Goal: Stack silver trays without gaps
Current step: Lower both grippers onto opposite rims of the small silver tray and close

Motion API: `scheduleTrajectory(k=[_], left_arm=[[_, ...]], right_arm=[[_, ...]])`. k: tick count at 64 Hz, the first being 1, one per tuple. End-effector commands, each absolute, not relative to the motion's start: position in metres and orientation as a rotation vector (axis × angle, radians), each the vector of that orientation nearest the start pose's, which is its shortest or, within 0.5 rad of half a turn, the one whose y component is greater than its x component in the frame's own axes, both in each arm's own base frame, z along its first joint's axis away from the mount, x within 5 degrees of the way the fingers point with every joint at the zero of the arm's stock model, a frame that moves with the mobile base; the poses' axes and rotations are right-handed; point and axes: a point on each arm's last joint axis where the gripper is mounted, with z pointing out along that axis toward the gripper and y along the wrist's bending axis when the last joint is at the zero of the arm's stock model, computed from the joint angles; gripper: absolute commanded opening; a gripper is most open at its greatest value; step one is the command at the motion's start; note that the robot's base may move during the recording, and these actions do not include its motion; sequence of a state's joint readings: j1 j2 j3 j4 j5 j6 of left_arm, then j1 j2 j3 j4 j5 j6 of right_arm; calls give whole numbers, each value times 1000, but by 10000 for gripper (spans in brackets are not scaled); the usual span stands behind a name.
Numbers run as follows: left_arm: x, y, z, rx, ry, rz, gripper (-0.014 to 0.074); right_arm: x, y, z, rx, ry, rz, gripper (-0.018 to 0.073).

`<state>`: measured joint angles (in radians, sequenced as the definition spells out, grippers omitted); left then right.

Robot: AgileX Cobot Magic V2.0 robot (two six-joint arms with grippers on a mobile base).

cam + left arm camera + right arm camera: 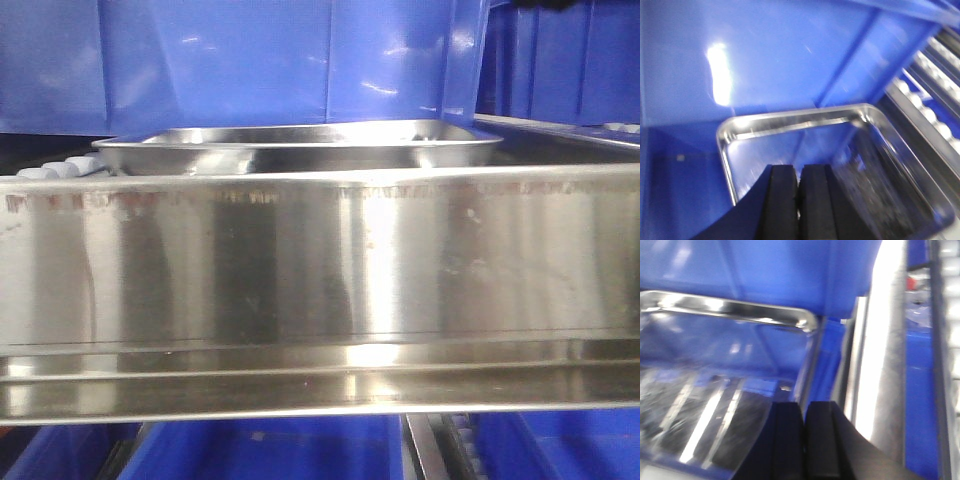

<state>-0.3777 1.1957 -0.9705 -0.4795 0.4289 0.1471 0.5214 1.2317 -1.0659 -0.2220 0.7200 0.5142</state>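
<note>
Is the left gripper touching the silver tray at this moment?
Cannot tell. In the left wrist view, the left gripper covers the near edge of the silver tray, but blur hides any contact or gap.

a broad steel rail (320,270) runs across in front of me, its face streaked with dull reflections. behind it stand blue bins (250,60), one wall carrying a bright patch of glare (720,75). lower bins (270,450), also blue, sit under the rail. white rollers (929,115) line the tracks beside the bins.

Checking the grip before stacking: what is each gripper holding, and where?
The right gripper is shut above the tray, holding nothing; left gripper is shut above it, holding nothing visible.
</note>
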Motion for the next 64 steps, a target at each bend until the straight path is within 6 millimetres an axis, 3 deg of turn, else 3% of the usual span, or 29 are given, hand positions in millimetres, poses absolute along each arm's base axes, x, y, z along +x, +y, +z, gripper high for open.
scheduleTrajectory(k=[1, 20, 28, 33, 40, 45, 64], left_arm=[[246, -116, 340, 186, 2113, -600, -16], [265, -128, 313, 221, 2276, -601, -12], [266, -130, 304, 252, 2333, -595, 97], [266, -130, 303, 252, 2336, -594, 215], [266, -130, 303, 253, 2335, -592, 353], [267, -129, 303, 262, 2334, -578, 383], [273, -130, 298, 263, 2324, -549, 382]], right_arm=[[241, 123, 339, -139, 2315, 257, -48], [263, 137, 311, -148, 2374, 243, -48], [266, 139, 308, -170, 2371, 239, -45], [266, 139, 311, -169, 2361, 244, 23], [267, 140, 313, -167, 2358, 244, 199], [267, 140, 315, -160, 2365, 246, 295], [276, 144, 312, -127, 2437, 205, 267]])
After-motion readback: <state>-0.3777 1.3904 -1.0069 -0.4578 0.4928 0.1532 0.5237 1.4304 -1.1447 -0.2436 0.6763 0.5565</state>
